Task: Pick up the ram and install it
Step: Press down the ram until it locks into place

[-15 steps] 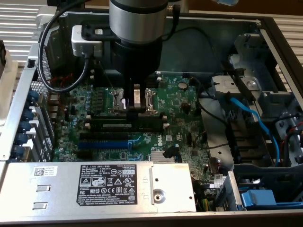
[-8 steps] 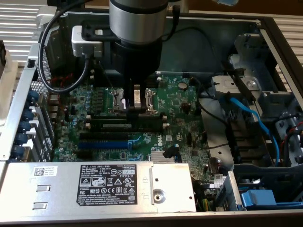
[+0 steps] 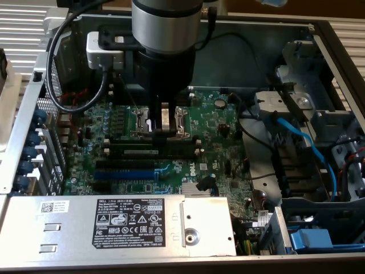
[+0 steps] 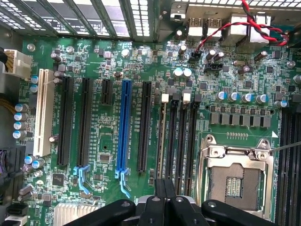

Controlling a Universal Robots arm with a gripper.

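A blue expansion slot (image 4: 126, 129) lies well apart from the empty processor socket (image 4: 237, 181).

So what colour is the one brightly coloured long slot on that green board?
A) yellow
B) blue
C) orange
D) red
B: the blue slot stands out among the black slots on the board, and it also shows blue in the exterior view.

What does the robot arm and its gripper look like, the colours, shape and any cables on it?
The arm is a thick silver-grey cylinder that ends in a black wrist section. A small white and black box sits on the side of it, with black cables looping off. The gripper is black with narrow fingers, metal-faced in the exterior view.
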